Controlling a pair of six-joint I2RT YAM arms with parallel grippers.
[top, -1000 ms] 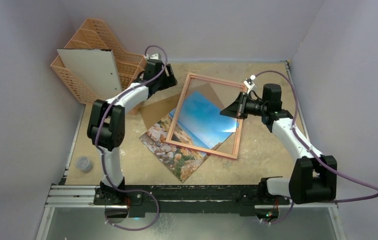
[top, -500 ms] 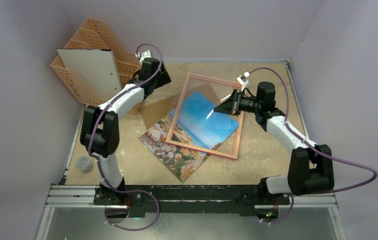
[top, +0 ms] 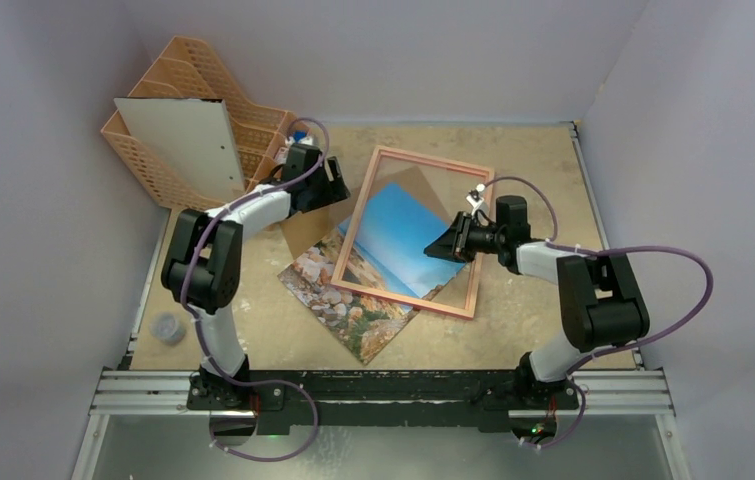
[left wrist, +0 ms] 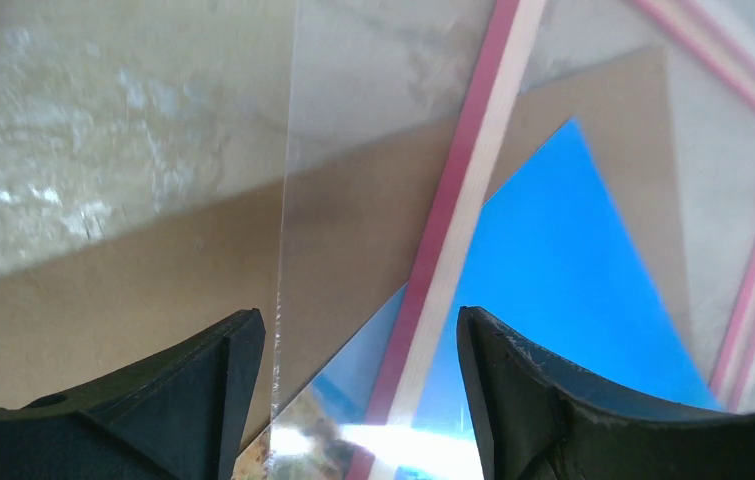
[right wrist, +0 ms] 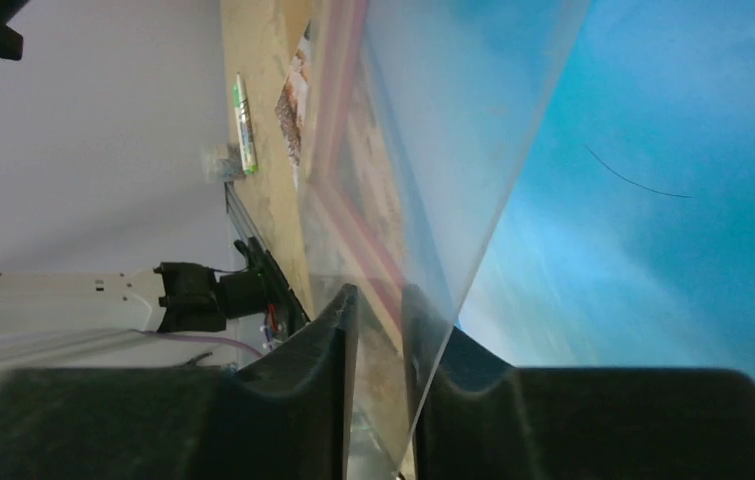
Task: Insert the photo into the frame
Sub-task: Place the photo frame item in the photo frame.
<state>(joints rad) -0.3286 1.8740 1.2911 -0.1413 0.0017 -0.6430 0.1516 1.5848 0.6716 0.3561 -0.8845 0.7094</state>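
The frame, with its pink-red border, lies flat mid-table, tilted. It overlaps the photo, whose blue sky shows through the frame and whose rocky corner sticks out at the near left. My left gripper hovers open by the frame's far-left rail. In the left wrist view the fingers straddle that rail and a clear pane's edge, touching neither. My right gripper is low over the frame's right side. Its jaws stand a little apart, with the clear pane between them over the photo.
A plain brown backing board lies under the frame's far-left corner. An orange mesh desk organiser holding a white board stands at the far left. A small grey cap sits near the left edge.
The right gripper has dropped and moved left over the frame's inside, and its jaws have parted slightly. The left gripper has come down and toward the near side.
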